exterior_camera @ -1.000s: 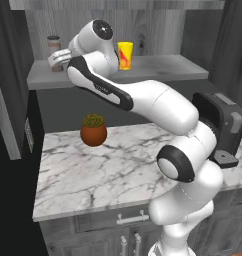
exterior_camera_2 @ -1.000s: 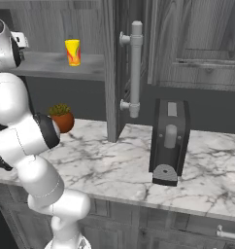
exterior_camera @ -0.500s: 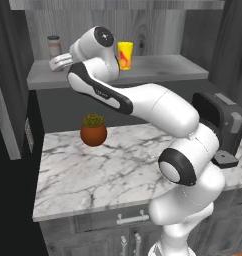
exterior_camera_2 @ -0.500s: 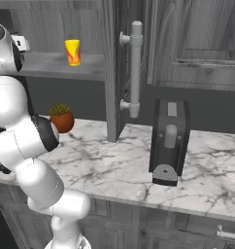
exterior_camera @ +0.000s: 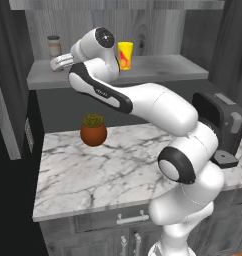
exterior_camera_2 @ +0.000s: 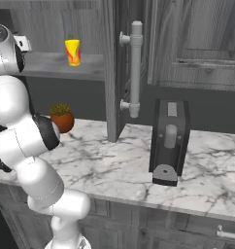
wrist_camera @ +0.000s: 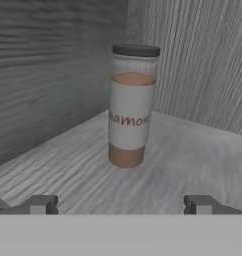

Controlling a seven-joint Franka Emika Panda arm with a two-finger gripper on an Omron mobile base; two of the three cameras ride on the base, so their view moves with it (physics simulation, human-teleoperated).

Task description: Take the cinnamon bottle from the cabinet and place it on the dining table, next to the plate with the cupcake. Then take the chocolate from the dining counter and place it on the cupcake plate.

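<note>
Hand (exterior_camera: 57,63) nearer cinnamon bottle (wrist_camera: 131,105), yellow cup (exterior_camera: 125,55) aside

The arm is stretched up and forward from the base, bent at the elbow, with the upper links folded back toward the wrist. The hand is held roughly level, pointing away from the base and to the left. The tool (wrist_camera: 121,204) is spread wide, its two dark fingertips (wrist_camera: 40,204) seen well apart, with nothing held between them.
</note>
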